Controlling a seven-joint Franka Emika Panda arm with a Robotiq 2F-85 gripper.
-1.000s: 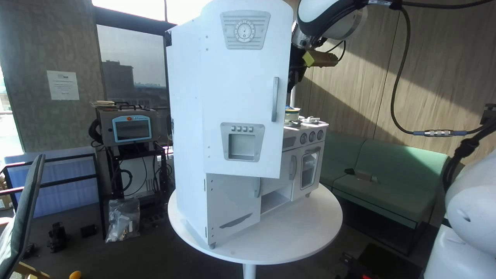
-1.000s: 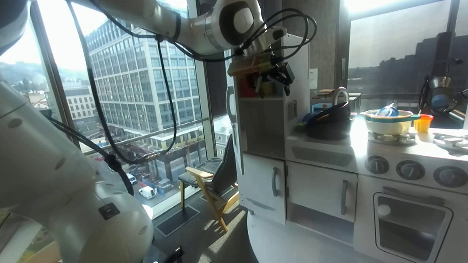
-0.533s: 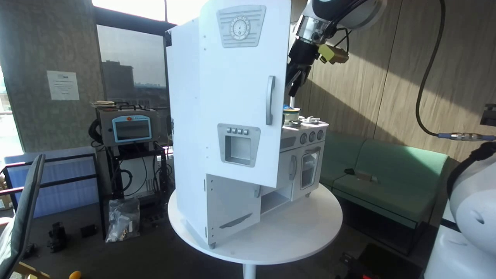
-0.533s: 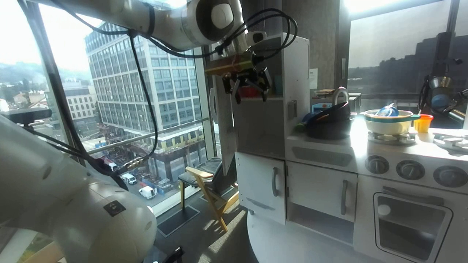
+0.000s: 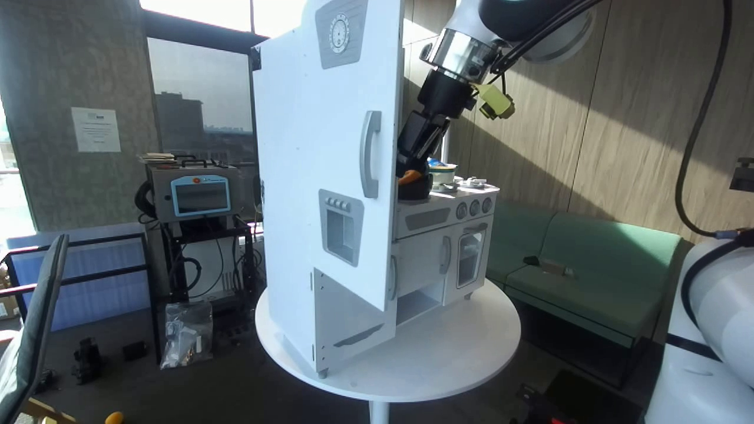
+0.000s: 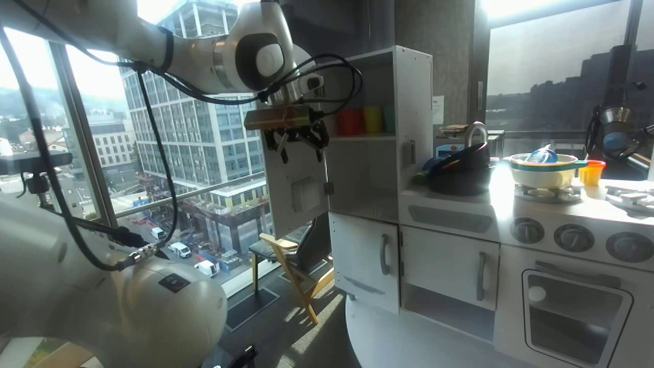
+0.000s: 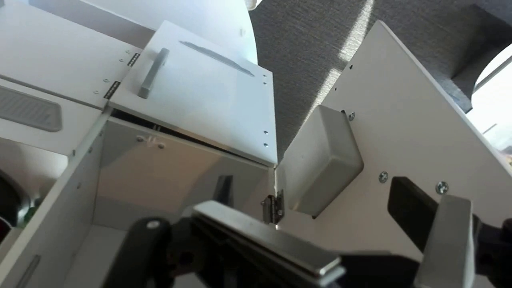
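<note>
My gripper (image 6: pixel 302 153) is open and empty, with its two fingers apart; they also show in the wrist view (image 7: pixel 316 200). It is beside the inner face of the upper door of a white toy fridge, and I cannot tell whether it touches it. The upper door (image 5: pixel 347 147) stands wide open; its inner face with a grey box-shaped bump shows in the wrist view (image 7: pixel 384 120). In an exterior view part of the gripper (image 5: pixel 407 156) is behind the door edge. Inside the fridge, a red cup (image 6: pixel 349 121), a yellow cup (image 6: pixel 373 119) and a teal cup (image 6: pixel 389 119) stand on the shelf.
The lower fridge door (image 6: pixel 364 260) is beneath. A toy kitchen counter adjoins, with a black pan (image 6: pixel 460 174), a white pot (image 6: pixel 544 174) and an orange cup (image 6: pixel 591 172). All stands on a round white table (image 5: pixel 459 359). A chair (image 6: pixel 306 245) is behind the fridge.
The upper fridge door has swung further open. My gripper has moved with it, away from the shelf and lower, and the cups on the shelf are now uncovered.
</note>
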